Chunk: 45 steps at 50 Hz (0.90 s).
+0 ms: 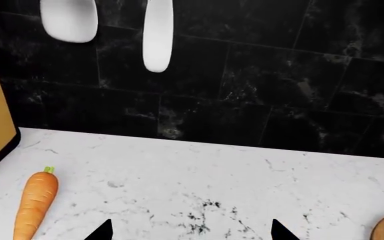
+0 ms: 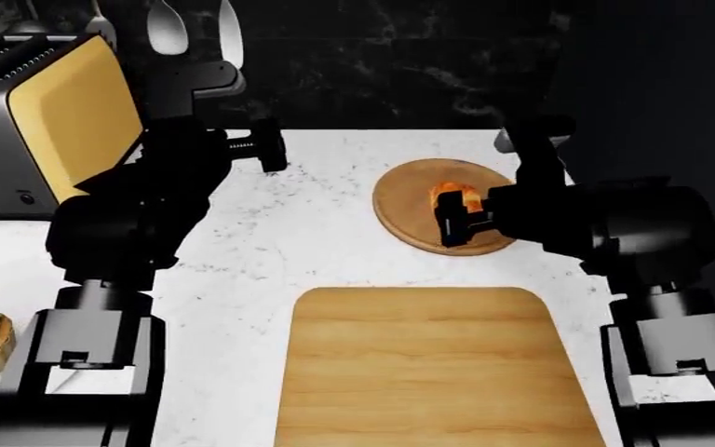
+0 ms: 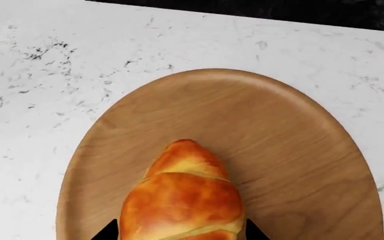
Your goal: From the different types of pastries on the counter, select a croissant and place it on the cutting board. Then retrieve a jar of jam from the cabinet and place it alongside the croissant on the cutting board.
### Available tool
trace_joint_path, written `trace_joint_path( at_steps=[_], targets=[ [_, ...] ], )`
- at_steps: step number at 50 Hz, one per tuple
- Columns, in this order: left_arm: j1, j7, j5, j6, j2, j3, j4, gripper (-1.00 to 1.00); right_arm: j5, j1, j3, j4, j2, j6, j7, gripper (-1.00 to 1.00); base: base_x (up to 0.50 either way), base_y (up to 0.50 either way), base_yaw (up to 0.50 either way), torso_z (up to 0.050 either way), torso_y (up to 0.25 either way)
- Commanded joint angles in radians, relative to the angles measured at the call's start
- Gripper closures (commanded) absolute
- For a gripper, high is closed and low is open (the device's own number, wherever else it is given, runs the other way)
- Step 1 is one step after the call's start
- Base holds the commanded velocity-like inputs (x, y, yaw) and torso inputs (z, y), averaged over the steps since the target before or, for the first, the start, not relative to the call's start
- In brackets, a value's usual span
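Nearest, on the counter's point(image 2: 271, 251) front edge: cutting board point(image 2: 426, 368), bare, plenty of room. Behind it, toward the back edge: round plate point(image 2: 395, 200) holding the croissant point(image 3: 182, 200). Right gripper point(image 2: 454, 219) open, fingertips point(image 3: 105, 231) either side of the croissant. Step in hand: grabbing. Next, likely: squeeze, lift, carry forward. Left gripper point(image 1: 190, 231) open, holding nothing, over bare marble near a carrot point(image 1: 35, 202).

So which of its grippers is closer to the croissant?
The right gripper: its fingertips straddle the croissant on the round plate. The left gripper hangs over bare counter, well away.
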Motion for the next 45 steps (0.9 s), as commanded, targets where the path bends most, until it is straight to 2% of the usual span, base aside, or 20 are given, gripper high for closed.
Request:
trace_joint_path(
  at_steps=[1,7,8,11,13,18,22,26,35,45],
  targets=[
    [0.009,-0.008,-0.01,-0.016,-0.003,0.006,0.029,-1.0,0.048,0.008,0.072,-0.291,0.052,0.189,0.033,1.0,0.0,0.0,0.0,0.0,0.0],
    [0.019,-0.008,-0.024,-0.027,-0.009,0.001,0.049,-1.0,0.098,-0.027,0.127,-0.582,0.089,0.407,0.081,1.0,0.0,0.0,0.0,0.0,0.0],
    [0.023,-0.007,-0.028,-0.031,-0.01,-0.001,0.057,-1.0,0.159,-0.038,0.136,-0.636,0.107,0.444,0.128,1.0,0.0,0.0,0.0,0.0,0.0],
    [0.034,-0.008,-0.037,-0.045,-0.012,-0.002,0.079,-1.0,0.609,-0.045,0.129,-0.693,0.225,0.444,0.529,1.0,0.0,0.0,0.0,0.0,0.0],
    [0.04,-0.01,-0.042,-0.056,-0.013,-0.001,0.099,-1.0,0.909,-0.071,0.132,-0.748,0.28,0.442,0.734,1.0,0.0,0.0,0.0,0.0,0.0],
    [0.045,-0.01,-0.041,-0.053,-0.013,0.007,0.099,-1.0,1.321,-0.167,0.17,-0.851,0.347,0.425,1.046,1.0,0.0,0.0,0.0,0.0,0.0],
    [0.048,-0.01,-0.041,-0.046,-0.011,0.012,0.092,-1.0,1.523,-0.24,0.16,-0.943,0.398,0.369,1.209,1.0,0.0,0.0,0.0,0.0,0.0],
    [0.05,-0.009,-0.044,-0.043,-0.012,0.014,0.089,-1.0,1.66,-0.326,0.161,-1.044,0.463,0.297,1.318,1.0,0.0,0.0,0.0,0.0,0.0],
    [0.049,-0.007,-0.047,-0.03,-0.013,0.017,0.07,-1.0,1.838,-0.542,0.222,-1.275,0.588,0.169,1.445,1.0,-0.01,-0.01,-0.01,-0.002,0.0],
    [0.057,-0.008,-0.051,-0.022,-0.013,0.024,0.062,-1.0,1.941,-0.565,0.117,-1.438,0.575,0.098,1.534,1.0,-0.01,-0.03,-0.04,-0.008,0.0]
  ],
)
